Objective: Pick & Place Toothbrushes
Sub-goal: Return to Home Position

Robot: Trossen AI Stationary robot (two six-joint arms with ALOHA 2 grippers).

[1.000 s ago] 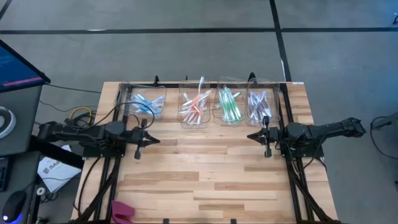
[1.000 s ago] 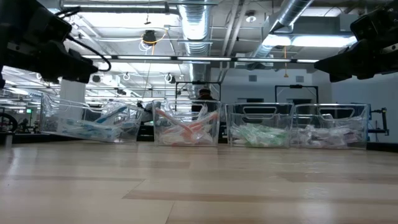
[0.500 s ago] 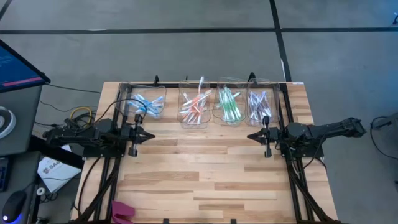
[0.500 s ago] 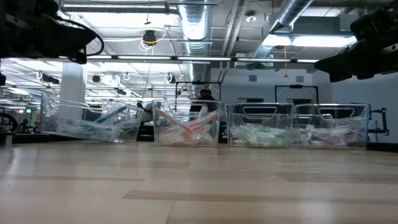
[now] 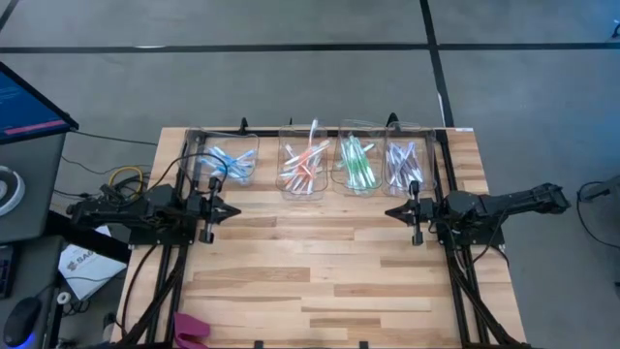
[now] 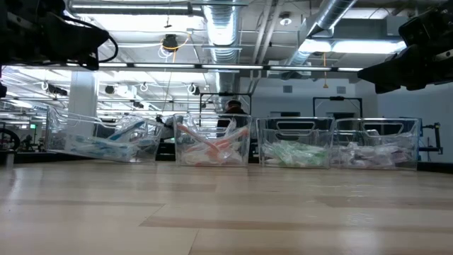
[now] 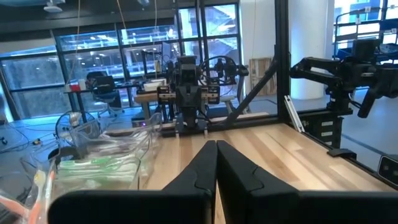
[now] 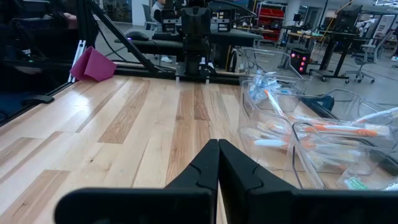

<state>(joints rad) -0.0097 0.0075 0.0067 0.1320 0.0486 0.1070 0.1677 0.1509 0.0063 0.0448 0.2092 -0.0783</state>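
Four clear bins stand in a row along the table's far edge. They hold blue toothbrushes point(image 5: 231, 163), orange-red toothbrushes point(image 5: 303, 167), green toothbrushes point(image 5: 356, 163) and purple toothbrushes point(image 5: 405, 165). One orange-red brush stands up past its bin's rim. My left gripper point(image 5: 235, 209) hovers shut at the table's left side, near the blue bin and pointing right, with nothing between its fingers point(image 7: 205, 163). My right gripper point(image 5: 389, 211) hovers shut at the right side, near the purple bin and pointing left, also holding nothing point(image 8: 218, 149).
Bare wooden tabletop point(image 5: 320, 267) lies between and in front of the two arms. Black frame rails point(image 5: 165, 281) run along both sides of the table. A pink cloth point(image 5: 191, 330) lies at the near left corner. A monitor and cables sit off the table's left edge.
My left gripper has drawn back a little toward the table's left edge, risen, and tipped its fingers upward, staying shut. It has kept still for the last half second.
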